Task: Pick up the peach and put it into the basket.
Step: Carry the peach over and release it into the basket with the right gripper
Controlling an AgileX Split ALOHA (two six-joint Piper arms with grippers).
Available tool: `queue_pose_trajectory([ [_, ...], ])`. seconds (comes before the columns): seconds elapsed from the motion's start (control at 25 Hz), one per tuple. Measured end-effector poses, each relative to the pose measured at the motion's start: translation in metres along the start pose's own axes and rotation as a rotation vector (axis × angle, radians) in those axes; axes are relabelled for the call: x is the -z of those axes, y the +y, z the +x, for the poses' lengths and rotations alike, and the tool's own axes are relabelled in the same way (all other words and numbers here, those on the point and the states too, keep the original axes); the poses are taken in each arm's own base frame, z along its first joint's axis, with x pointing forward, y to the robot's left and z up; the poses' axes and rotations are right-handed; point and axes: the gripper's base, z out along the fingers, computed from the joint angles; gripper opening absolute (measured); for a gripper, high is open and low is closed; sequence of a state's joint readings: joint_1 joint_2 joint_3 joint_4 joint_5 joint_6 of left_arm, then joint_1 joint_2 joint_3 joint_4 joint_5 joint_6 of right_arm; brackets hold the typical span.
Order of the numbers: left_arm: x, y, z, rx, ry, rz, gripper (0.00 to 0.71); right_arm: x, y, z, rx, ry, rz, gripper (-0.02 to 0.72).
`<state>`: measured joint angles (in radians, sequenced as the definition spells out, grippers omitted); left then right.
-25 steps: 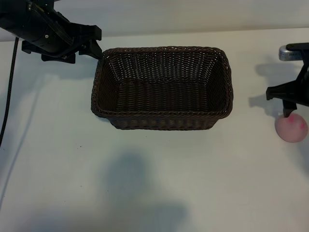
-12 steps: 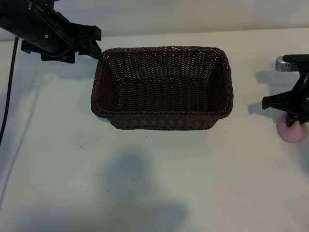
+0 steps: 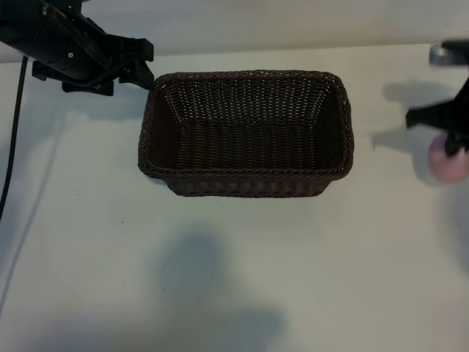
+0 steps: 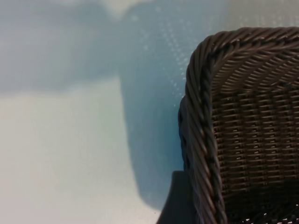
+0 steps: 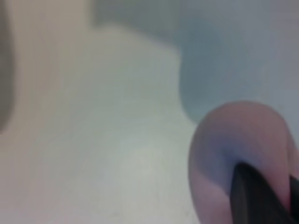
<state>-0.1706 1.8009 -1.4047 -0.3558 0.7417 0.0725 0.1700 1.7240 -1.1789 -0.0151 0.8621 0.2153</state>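
Two arms in this setup, and only the right one is busy. The right gripper (image 3: 448,143) sits at the far right edge of the table (image 3: 234,279), well to the right of the basket (image 3: 247,133), and its jaws are pinched onto the peach (image 3: 447,164). In the exterior view the pale-pink ball shows just under the dark gripper, partly covered by it, with a soft shadow on the table to its left. Can't honestly tell from that view whether the peach is touching the table or hanging clear of it. The right wrist view backs up the grip though: the peach (image 5: 243,158) fills one corner of the shot and a dark fingertip (image 5: 254,196) is pressed right against its skin, with the pale tabletop behind it. The basket is around the middle of the table toward the far side, dark-brown wicker with a braided rim, sitting upright. The left gripper (image 3: 139,73) is parked at the far left, just beside the basket's far-left corner, jaws spread and holding nothing. Its wrist view shows that rounded basket corner (image 4: 205,116) up close with the weave running down the inside wall.
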Motion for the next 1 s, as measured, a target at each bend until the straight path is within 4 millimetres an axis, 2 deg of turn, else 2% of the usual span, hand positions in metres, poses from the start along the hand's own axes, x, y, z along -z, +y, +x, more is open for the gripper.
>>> queue_pose_trajectory([
  [0.16,0.0,0.0,0.0,0.0,0.0,0.0,0.589,0.022,0.003,-0.017,0.018,-0.049,-0.009,0.043],
  [0.44,0.0,0.0,0.0,0.0,0.0,0.0,0.588,0.039,0.011,-0.027,0.031,-0.067,-0.029,0.043],
  [0.6,0.0,0.0,0.0,0.0,0.0,0.0,0.587,0.048,0.039,-0.026,0.088,-0.085,-0.087,0.043],
  [0.8,0.0,0.0,0.0,0.0,0.0,0.0,0.587,0.065,0.092,-0.017,0.211,-0.122,-0.169,0.043],
  [1.0,0.0,0.0,0.0,0.0,0.0,0.0,0.587,0.079,0.135,-0.002,0.315,-0.153,-0.234,0.043],
])
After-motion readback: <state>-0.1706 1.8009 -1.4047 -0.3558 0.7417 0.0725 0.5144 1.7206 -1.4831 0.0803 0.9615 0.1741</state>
